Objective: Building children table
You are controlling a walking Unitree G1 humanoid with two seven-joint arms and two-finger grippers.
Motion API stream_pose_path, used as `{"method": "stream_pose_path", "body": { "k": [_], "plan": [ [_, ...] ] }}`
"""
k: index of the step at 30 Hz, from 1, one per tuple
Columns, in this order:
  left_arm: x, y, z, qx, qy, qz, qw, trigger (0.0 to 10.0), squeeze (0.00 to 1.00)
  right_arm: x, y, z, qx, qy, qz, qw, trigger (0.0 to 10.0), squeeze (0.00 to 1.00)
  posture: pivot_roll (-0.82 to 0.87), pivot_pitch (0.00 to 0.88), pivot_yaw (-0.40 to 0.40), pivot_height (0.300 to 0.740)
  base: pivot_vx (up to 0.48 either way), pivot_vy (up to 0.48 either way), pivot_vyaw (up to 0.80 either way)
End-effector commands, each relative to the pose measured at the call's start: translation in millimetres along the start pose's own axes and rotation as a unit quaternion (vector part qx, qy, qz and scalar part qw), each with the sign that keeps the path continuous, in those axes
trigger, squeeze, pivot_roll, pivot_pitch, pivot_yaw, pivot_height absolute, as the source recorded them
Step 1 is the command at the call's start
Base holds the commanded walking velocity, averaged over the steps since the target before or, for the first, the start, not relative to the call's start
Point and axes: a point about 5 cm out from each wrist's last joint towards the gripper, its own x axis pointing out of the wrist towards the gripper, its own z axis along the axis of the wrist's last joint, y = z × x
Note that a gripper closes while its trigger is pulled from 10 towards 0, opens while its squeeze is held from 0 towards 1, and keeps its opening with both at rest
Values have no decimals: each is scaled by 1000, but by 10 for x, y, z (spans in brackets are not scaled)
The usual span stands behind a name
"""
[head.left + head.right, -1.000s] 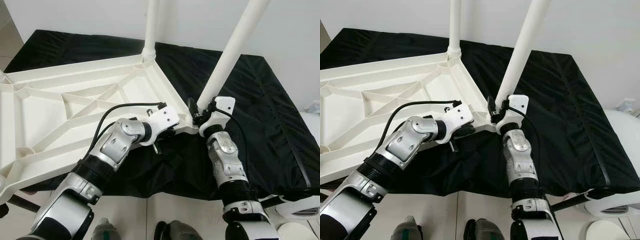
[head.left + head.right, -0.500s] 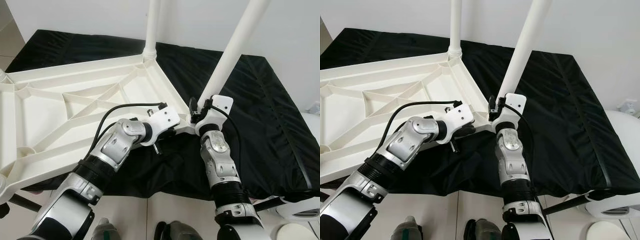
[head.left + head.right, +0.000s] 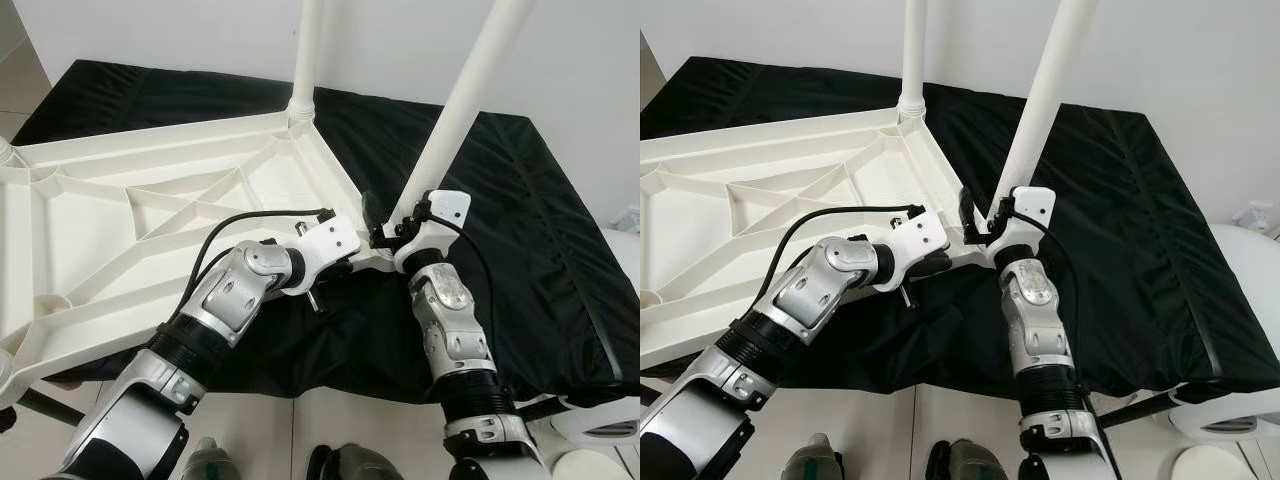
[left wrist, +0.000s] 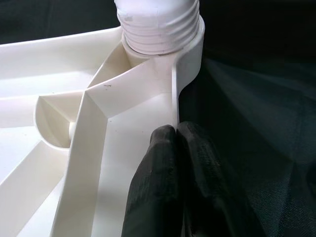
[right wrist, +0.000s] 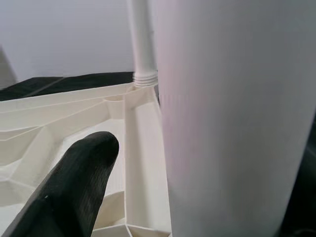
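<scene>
Tabletop (image 3: 150, 200) lies upside down on the black sheet (image 3: 520, 230), ribs up. From the left eye view I see one leg (image 3: 305, 50) standing upright in the far corner socket, and a second leg (image 3: 465, 95) leaning at the near corner.

Risk, as I judge it: that leaning leg may cross-thread or jam if I turn it while tilted, and the tabletop may slide on the sheet under side load.

In the right eye view the right gripper (image 3: 980, 222) sits at the base of the leaning leg and the left gripper (image 3: 935, 262) at the tabletop's near edge.

Left wrist view: its fingers (image 4: 163, 163) are pressed together, pinching the tabletop's thin rim just below the threaded socket (image 4: 160, 29).

Right wrist view: one finger (image 5: 69, 187) stands apart from the leg's shaft; I cannot tell whether the right gripper grips.
</scene>
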Motion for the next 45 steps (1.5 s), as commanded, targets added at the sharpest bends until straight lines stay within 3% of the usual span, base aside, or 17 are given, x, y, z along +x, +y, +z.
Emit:
{"method": "stream_pose_path", "body": {
  "k": [1,13,14,19,21,23,26,38,39,40,41,42,45],
  "plan": [
    [41,-95,51,6,-12,-27,1000,10000,0,-3,-25,10,-3,1,25,1000,10000,0,75,0,-129,740,0,0,0],
    [37,-79,57,7,-12,-26,1000,10000,0,-63,-247,-42,-19,35,129,991,10000,0,70,0,-119,740,0,0,0],
    [35,-75,61,8,-12,-26,1000,10000,0,-91,-334,-76,-24,55,157,986,10000,0,70,0,-119,740,0,0,0],
    [35,-60,68,8,-13,-26,1000,10000,0,-135,-470,-147,-29,96,206,973,10000,0,58,0,-104,740,0,0,0],
    [35,-60,68,8,-13,-26,1000,10000,0,-135,-470,-147,-29,96,206,973,10000,0,58,0,-104,740,0,0,0],
    [41,-53,85,9,-14,-27,999,10000,0,-120,-568,-156,-37,115,225,967,10000,0,59,0,-99,740,0,0,0],
    [39,-41,93,10,-15,-26,1000,10000,0,-44,-672,-98,-45,115,220,968,10000,0,62,2,-99,740,0,0,0],
    [28,-33,91,10,-14,-25,1000,10000,0,55,-802,1,-53,110,222,968,10000,0,66,5,-99,740,0,0,0],
    [29,-32,92,10,-14,-25,1000,10000,0,54,-818,8,-53,111,222,967,4902,0,66,8,-99,740,0,0,0],
    [29,-31,93,9,-14,-24,1000,10000,0,53,-834,8,-52,112,224,967,1922,0,66,8,-99,740,0,0,0],
    [29,-31,93,9,-14,-24,1000,10000,0,53,-834,8,-52,112,224,967,1922,0,66,8,-99,740,0,0,0],
    [30,-31,93,9,-15,-24,1000,10000,0,45,-846,3,-51,113,226,966,0,0,66,8,-99,740,0,0,0],
    [30,-31,95,9,-15,-24,1000,10000,0,17,-833,-24,-44,113,235,964,0,0,66,11,-100,740,0,0,0]
  ]
}}
